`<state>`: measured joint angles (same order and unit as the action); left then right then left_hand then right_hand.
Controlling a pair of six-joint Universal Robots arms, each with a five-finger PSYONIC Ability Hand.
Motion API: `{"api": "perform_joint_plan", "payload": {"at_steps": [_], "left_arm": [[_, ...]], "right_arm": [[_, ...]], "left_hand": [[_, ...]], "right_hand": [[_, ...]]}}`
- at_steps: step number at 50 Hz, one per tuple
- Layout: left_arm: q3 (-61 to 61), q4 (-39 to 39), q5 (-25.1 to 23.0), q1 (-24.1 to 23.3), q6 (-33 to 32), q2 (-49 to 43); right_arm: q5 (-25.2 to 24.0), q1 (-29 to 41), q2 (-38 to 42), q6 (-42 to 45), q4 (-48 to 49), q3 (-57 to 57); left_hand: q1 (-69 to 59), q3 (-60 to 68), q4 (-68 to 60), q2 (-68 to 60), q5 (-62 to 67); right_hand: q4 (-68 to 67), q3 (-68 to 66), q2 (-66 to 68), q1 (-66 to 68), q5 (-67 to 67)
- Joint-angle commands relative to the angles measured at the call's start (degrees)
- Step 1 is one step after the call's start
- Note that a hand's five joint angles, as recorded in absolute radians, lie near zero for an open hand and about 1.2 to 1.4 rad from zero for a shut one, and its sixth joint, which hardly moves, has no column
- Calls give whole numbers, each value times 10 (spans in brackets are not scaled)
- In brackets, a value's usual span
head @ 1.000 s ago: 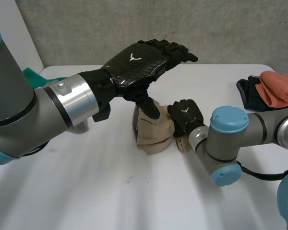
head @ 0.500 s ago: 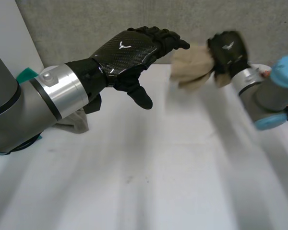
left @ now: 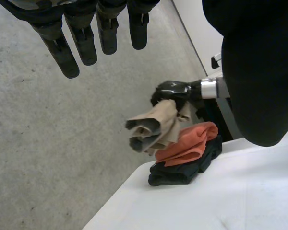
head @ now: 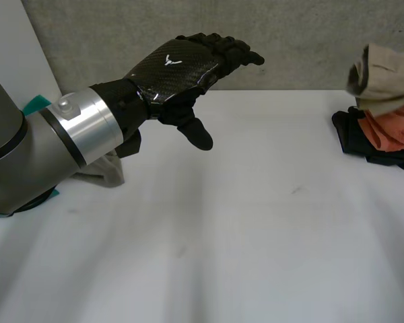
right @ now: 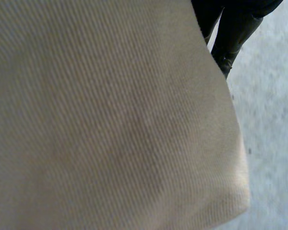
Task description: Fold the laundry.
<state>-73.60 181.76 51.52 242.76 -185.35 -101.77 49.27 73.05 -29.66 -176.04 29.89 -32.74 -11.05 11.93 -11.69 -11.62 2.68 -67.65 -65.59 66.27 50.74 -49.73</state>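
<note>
My right hand (left: 172, 91) is shut on a folded beige cloth (left: 151, 127) and holds it in the air just above a stack at the table's right edge. In the stack, an orange cloth (left: 188, 143) lies on a black cloth (left: 182, 171). The head view has the beige cloth (head: 385, 70) over the orange cloth (head: 390, 131) and the black cloth (head: 353, 138). In the right wrist view the beige cloth (right: 110, 115) lies against the palm, with fingers (right: 230, 33) past its edge. My left hand (head: 175, 67) hovers open over the table's far left, holding nothing.
A grey cloth (head: 109, 169) lies on the white table (head: 242, 222) beside my left forearm, and a teal cloth (head: 34, 104) shows behind that arm. A grey wall runs along the table's far edge.
My right hand lifted the folded beige cloth off the table's middle and carried it up and to the right, over the orange and black stack. The left hand drew back slightly to the left.
</note>
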Motion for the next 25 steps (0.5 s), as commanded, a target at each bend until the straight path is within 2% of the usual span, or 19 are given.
{"api": "perform_joint_plan", "payload": {"at_steps": [1,9,12,13,16,20,25], "left_arm": [[0,1,10,-1,1,-1],[-2,0,11,-3,1,-1],[-2,0,12,-3,0,-2],[-2,0,12,-3,0,-2],[-1,0,11,-4,0,-2],[0,0,11,-4,0,0],[4,0,10,-5,0,4]], "right_arm": [[-53,-40,50,-26,7,1],[-59,-55,84,-27,31,-6],[-60,-57,85,-28,31,-9],[-60,-57,85,-28,29,-9],[-55,-57,80,-28,27,-15],[-49,-60,50,-28,23,-36],[-50,-76,-45,-28,-7,-111]], "left_hand": [[8,-17,15,14,-25],[8,-17,15,14,-25],[8,-17,15,14,-25],[8,-17,15,14,-25],[8,-17,15,14,-25],[8,-17,15,14,-25],[8,-17,15,14,-25]], "right_hand": [[-123,-144,137,293,-203],[-91,-111,104,260,-170],[80,60,-67,89,1],[261,240,-247,-92,182],[554,534,-541,-385,475],[577,556,-563,-407,497],[577,556,-563,-407,497]]}}
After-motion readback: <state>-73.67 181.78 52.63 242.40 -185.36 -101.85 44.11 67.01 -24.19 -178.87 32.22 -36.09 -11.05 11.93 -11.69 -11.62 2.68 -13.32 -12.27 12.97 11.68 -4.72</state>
